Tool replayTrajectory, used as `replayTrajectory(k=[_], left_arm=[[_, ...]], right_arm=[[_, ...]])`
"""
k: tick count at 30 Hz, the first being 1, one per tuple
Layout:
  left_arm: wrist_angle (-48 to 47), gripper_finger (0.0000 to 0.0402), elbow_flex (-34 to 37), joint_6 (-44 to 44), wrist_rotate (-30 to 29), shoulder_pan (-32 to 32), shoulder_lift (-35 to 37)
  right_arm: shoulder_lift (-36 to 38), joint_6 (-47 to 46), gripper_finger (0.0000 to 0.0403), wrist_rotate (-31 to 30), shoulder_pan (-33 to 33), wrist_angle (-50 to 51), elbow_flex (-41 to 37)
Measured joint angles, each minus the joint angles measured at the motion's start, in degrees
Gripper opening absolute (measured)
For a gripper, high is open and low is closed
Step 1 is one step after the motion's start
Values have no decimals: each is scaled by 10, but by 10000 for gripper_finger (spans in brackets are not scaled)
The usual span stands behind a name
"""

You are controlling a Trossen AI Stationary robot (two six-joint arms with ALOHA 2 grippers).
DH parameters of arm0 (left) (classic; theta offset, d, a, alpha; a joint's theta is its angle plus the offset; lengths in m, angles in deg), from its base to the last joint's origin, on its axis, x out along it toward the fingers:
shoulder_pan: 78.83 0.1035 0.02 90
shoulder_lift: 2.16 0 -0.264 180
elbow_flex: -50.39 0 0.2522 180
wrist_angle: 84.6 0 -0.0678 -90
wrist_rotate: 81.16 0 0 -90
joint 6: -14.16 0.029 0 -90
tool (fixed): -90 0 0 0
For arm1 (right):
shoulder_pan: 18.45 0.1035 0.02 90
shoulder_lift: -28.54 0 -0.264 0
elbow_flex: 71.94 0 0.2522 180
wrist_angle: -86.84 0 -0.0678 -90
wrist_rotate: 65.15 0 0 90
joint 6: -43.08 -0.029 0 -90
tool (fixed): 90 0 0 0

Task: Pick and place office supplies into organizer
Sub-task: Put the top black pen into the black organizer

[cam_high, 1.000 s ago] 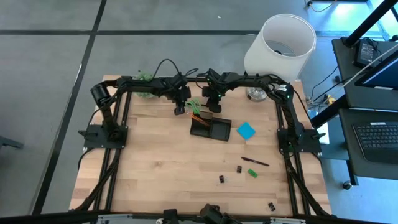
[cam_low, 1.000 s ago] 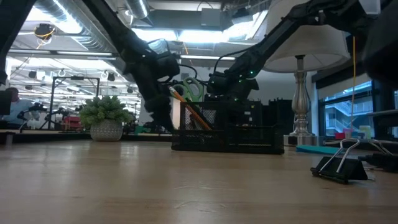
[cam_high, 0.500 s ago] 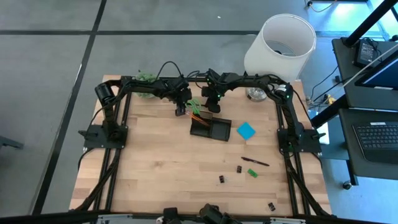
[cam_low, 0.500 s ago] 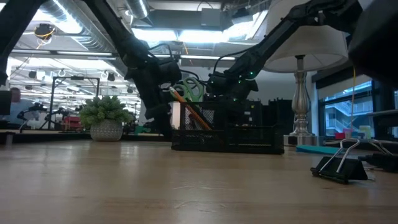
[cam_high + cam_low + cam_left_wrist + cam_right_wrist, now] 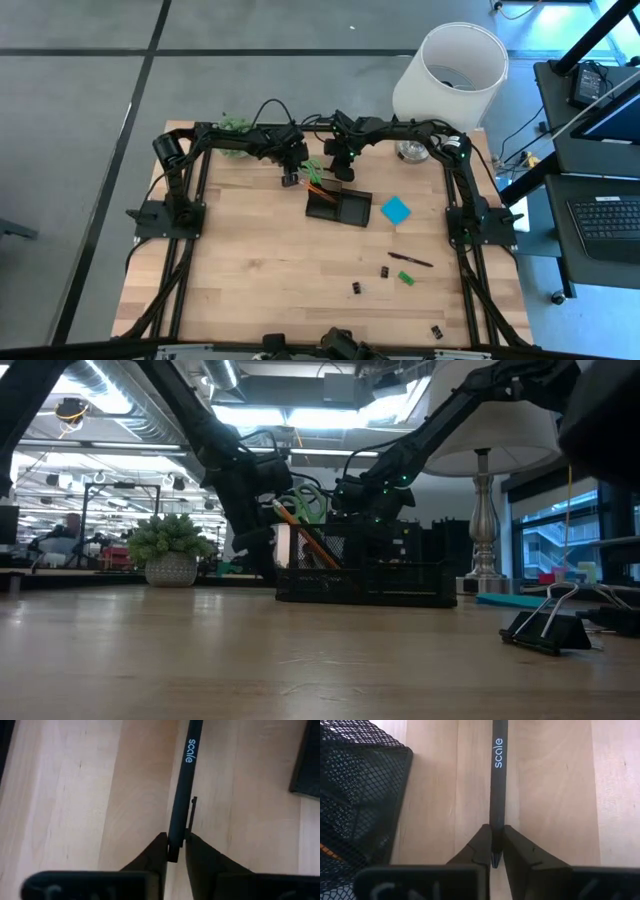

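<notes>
Wooden counter (image 5: 250,260) planks are being viewed beneath both wrist cameras. A black pen (image 5: 181,780) is being pinched by the left gripper (image 5: 175,851), fingers narrowed on its clip end, beside the black mesh organizer (image 5: 338,207). Another black pen (image 5: 497,780) is being clamped by the right gripper (image 5: 493,846), next to the organizer's wall.

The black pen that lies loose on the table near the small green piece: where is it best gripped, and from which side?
Probably at the middle of the pen, coming straight down from above. It lies flat on the table and is long and thin, so the tool should close across the barrel. The green piece lies close beside it, so open the tool only a little.
</notes>
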Motion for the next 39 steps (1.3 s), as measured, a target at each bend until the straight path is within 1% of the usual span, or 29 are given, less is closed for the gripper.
replayTrajectory(k=[1, 3, 5, 9, 12, 15, 19, 22, 25, 30, 33, 36, 39], left_arm=[[-1, 36, 0, 0, 1, 0, 0], [-3, 34, 0, 3, 1, 0, 0], [-4, 20, 0, 5, -6, 0, 0], [-7, 18, 0, 6, -20, 0, 0], [-37, 13, -4, 19, -44, 1, 6], [-61, 10, -12, 30, -55, 3, 18], [-64, 10, -14, 33, -68, 3, 42], [-79, 10, -14, 44, -94, 3, 65], [-100, 10, -15, 59, -127, 3, 91], [-136, 10, -15, 86, -203, 4, 142], [-135, 10, -15, 112, -244, 2, 180], [-127, 10, -15, 158, -281, -6, 219], [-112, 10, -15, 227, -321, -20, 257]], right_arm=[[0, 0, 45, 0, 0, 0, 0], [0, 2, 64, -1, 0, 0, 0], [0, 0, 81, -1, 0, 1, 0], [1, 0, 106, 0, 0, 8, 1], [1, 0, 127, 1, 0, 22, 2], [2, 0, 153, 0, 0, 36, 2], [6, -25, 189, -29, 1, 50, 3], [13, -51, 206, -45, 1, 59, 2], [31, -75, 214, -62, -3, 72, -1], [83, -127, 216, -59, -10, 62, 1], [105, -173, 217, -55, -12, 67, 0], [125, -220, 217, -52, -13, 70, 0], [130, -266, 217, -51, -13, 85, 1]])
